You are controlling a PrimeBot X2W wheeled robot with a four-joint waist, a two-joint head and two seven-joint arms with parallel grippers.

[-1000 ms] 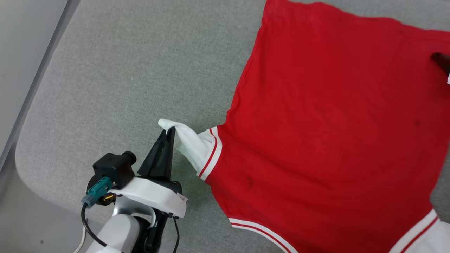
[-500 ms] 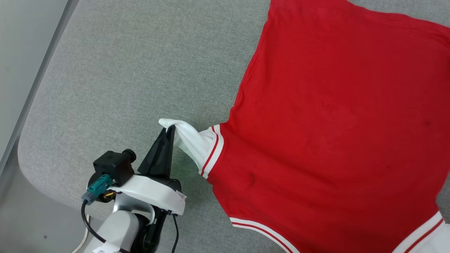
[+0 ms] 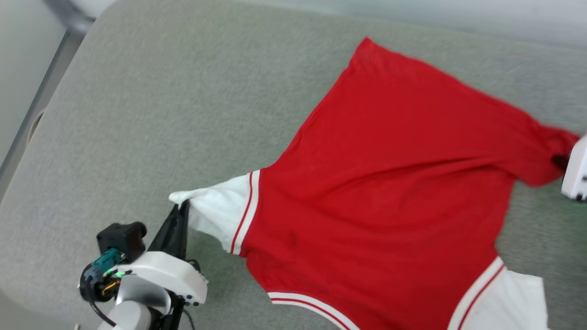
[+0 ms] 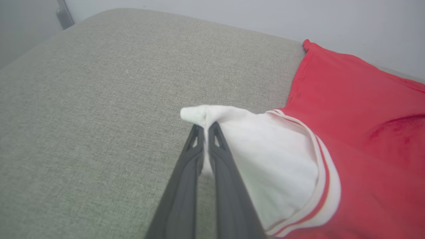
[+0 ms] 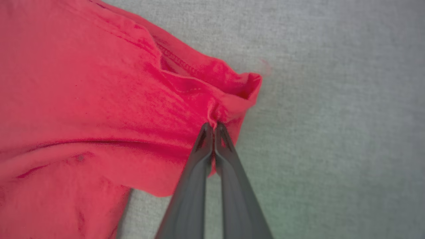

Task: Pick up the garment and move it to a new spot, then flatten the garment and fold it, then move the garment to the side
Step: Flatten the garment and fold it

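Left claw (image 4: pixel 206 127): clamped on the tip of the white sleeve (image 4: pixel 265 159), same grip as a second ago.

Right claw (image 5: pixel 214 127): now pinched shut on a bunched red hem corner (image 5: pixel 232 93). A second ago it was open.

Shirt (image 3: pixel 376 183): lies on the grey cushion (image 3: pixel 160 114), stretched between the two claws, to the right of the left claw and to the left of the right one.

Change: the cloth has gone taut. Creases run from the right claw's pinch, and the sleeve is pulled out flatter beside the left claw.

Head camera has shifted, so the cushion's far edge is now in frame.
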